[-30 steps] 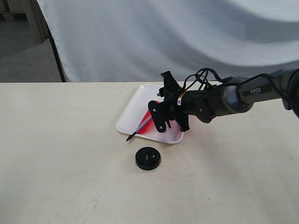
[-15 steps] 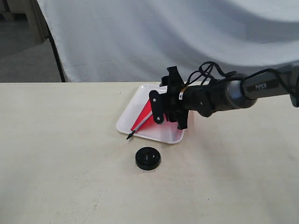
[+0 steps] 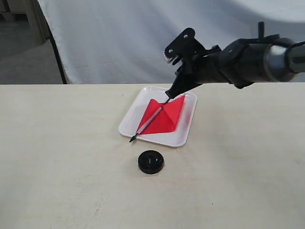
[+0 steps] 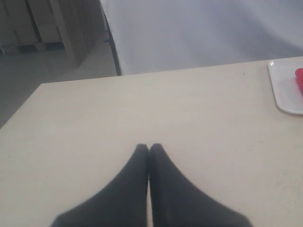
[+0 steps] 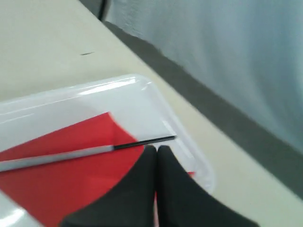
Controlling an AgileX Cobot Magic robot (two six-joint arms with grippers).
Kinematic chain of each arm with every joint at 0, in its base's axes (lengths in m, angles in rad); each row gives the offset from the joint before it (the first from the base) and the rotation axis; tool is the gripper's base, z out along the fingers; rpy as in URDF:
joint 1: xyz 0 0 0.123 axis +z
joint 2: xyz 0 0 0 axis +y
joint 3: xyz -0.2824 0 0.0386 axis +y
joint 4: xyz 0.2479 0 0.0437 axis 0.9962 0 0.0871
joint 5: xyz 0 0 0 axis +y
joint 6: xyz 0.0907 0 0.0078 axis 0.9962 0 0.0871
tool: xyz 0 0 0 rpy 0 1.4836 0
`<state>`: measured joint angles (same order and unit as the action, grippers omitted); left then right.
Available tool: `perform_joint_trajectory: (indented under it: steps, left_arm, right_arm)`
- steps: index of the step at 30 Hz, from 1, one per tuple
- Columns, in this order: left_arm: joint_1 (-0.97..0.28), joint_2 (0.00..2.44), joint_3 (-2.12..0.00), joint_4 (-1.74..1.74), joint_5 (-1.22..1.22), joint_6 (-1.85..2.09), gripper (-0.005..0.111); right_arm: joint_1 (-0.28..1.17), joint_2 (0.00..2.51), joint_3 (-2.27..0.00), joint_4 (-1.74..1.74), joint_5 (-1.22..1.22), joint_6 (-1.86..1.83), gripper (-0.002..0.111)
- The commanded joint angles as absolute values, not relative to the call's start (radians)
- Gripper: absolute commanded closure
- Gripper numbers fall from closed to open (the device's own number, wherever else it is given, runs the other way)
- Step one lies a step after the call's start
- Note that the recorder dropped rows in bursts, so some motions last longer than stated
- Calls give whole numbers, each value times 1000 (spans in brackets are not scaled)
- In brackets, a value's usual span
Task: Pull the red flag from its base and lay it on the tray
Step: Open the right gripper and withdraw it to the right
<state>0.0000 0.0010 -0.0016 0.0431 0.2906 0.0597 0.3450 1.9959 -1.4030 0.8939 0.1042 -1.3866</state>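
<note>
The red flag (image 3: 166, 117) lies flat in the white tray (image 3: 137, 108), its cloth spread out. Its pole (image 3: 151, 119) runs diagonally and the pointed black tip sticks out over the tray's near-left rim. The round black base (image 3: 151, 161) stands alone on the table in front of the tray. My right gripper (image 3: 168, 96) hangs just above the pole's far end, shut with nothing between its fingers. The right wrist view shows that gripper (image 5: 156, 149) over the red cloth (image 5: 61, 175), with the pole (image 5: 71, 154) just past the tips. My left gripper (image 4: 149, 146) is shut and empty over bare table.
A white cloth backdrop (image 3: 157, 38) hangs behind the table's far edge. In the left wrist view the tray's corner (image 4: 286, 90) shows far off to one side, with a sliver of the red flag (image 4: 299, 75) in it.
My right gripper has risen from low over the tray and swung towards its far end. The flag stays in the tray, now uncovered with its cloth spread out.
</note>
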Motion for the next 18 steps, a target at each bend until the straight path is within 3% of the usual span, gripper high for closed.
perform_joint_trajectory:
  steps: [1,10,13,18]
  left_arm:
    - [0,0,0,48,283,57,107]
    - [0,0,0,48,283,57,107]
    - [0,0,0,48,283,57,107]
    - [0,0,0,48,283,57,107]
  right_arm:
    - [273,1958,-1406,854,436,-1184,108]
    - [235,1911,-1406,-175,1016,-225,108]
    - [182,1885,-1399,-169,1215,-135,108]
    - [17,1701,-1268,23,1153,-124,108]
